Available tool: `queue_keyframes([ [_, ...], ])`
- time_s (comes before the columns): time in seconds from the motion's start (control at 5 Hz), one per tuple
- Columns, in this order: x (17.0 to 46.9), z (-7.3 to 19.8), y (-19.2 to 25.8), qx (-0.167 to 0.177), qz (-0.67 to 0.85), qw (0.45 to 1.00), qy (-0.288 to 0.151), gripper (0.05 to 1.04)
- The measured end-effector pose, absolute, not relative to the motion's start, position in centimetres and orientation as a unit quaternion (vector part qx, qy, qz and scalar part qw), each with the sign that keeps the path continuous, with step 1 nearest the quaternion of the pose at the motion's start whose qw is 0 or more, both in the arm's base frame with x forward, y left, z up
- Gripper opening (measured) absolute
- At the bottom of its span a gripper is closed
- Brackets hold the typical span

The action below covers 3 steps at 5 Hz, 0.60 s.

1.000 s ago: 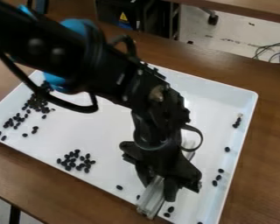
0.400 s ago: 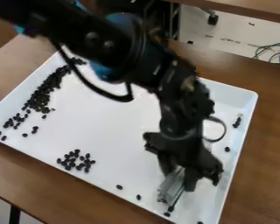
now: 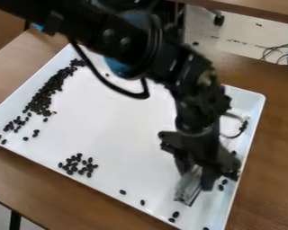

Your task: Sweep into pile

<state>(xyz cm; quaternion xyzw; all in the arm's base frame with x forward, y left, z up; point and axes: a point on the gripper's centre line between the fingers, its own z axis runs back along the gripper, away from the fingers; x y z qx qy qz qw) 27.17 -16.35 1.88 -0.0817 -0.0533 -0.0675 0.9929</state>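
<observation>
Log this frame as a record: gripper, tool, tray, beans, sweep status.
gripper: black, low over the tray's right part, closed on the tool
tool: grayish translucent piece, slanting down from the fingers
tray: white, on a brown table
largest group: dark beans, long band along the left side
second group: small cluster, near edge
strays: single beans toward the near corner; others by the right wall
sweep status: not one pile
</observation>
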Motion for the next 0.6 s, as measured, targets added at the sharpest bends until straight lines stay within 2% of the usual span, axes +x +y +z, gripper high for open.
queue_keyframes([
  [0.4, 25.1, -0.2, -14.9, -0.104, -0.035, 0.991, -0.081, 0.363],
  [0.6, 25.7, -0.3, -14.1, -0.113, -0.029, 0.989, -0.095, 0.363],
])
